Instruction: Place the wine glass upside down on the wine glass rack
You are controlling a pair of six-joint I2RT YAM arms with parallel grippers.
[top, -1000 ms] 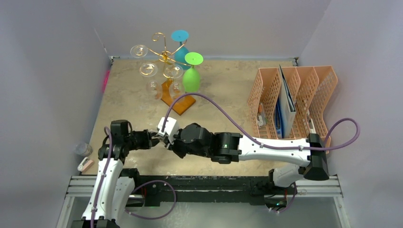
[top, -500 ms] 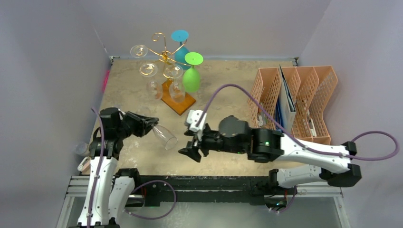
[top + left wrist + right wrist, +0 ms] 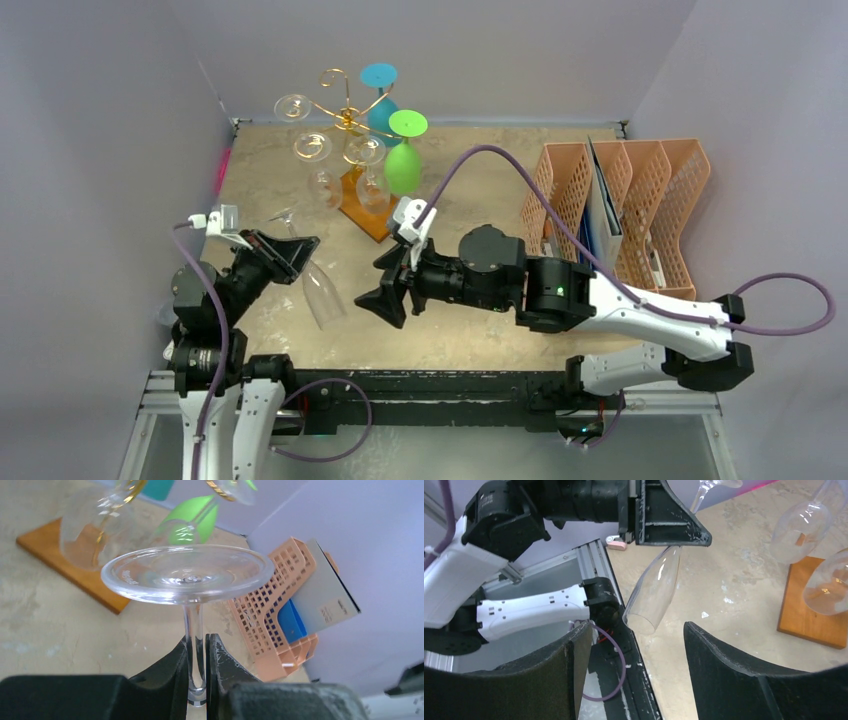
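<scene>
Left side first: left claw (image 3: 287, 256) is clamped tight on the stem of the wine glass (image 3: 319, 291), both fingers (image 3: 175, 672) pressed right against it in the wrist cam. The glass is up off the bench (image 3: 470, 180) and tilted, w/ the foot pointing up and back and the open mouth facing down toward the near edge. So it's mostly upside down but leaning, and not touching anything else afaict. It sits well apart from the rack, near the front left of the bench.

Moving right, the wine glass rack (image 3: 345, 113) stands at the back, gold wire arms on a brown wood base (image 3: 374, 212). It's got a few clear glasses (image 3: 313, 148) hanging bowl-down, plus a green glass (image 3: 403, 166) and a teal one (image 3: 380, 78) behind it.

Then the right claw (image 3: 384, 296), jaws spread wide, holding nothing. It hangs just right of the glass bowl and points at it w/ a gap between them. The right wrist cam shows the bowl framed between its two fingers.

Far right is the orange mesh organizer (image 3: 640, 200) w/ some papers/folders stuck in it.
</scene>
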